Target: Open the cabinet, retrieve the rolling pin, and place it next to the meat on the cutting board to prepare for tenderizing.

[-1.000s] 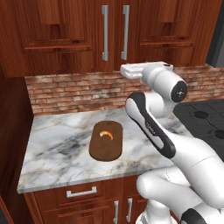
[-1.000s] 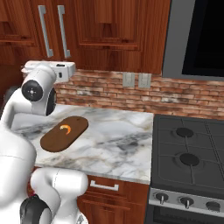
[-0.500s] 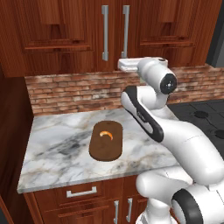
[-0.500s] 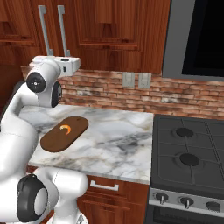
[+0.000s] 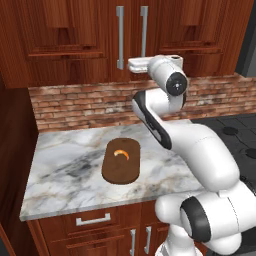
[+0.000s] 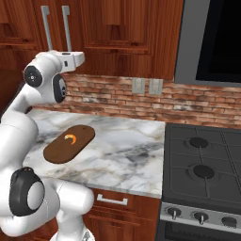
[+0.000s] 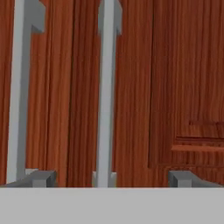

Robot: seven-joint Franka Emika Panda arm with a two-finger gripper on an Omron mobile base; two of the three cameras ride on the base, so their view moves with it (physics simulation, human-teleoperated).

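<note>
Two cabinet point(image 7: 131, 87) handles ahead; right handle point(image 7: 106, 87) between spread, empty jaws.

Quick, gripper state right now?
Gripper: open, holding nothing, fingertips either side of the cabinet's right handle.

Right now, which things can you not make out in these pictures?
- The rolling pin: presumably behind the shut cabinet doors.
- Upper handle ends: cut by the top edge in the hand view.
- The gripper: its fingertips barely show, at the hand view's bottom.
- The meat: too small for detail on the cutting board.
</note>
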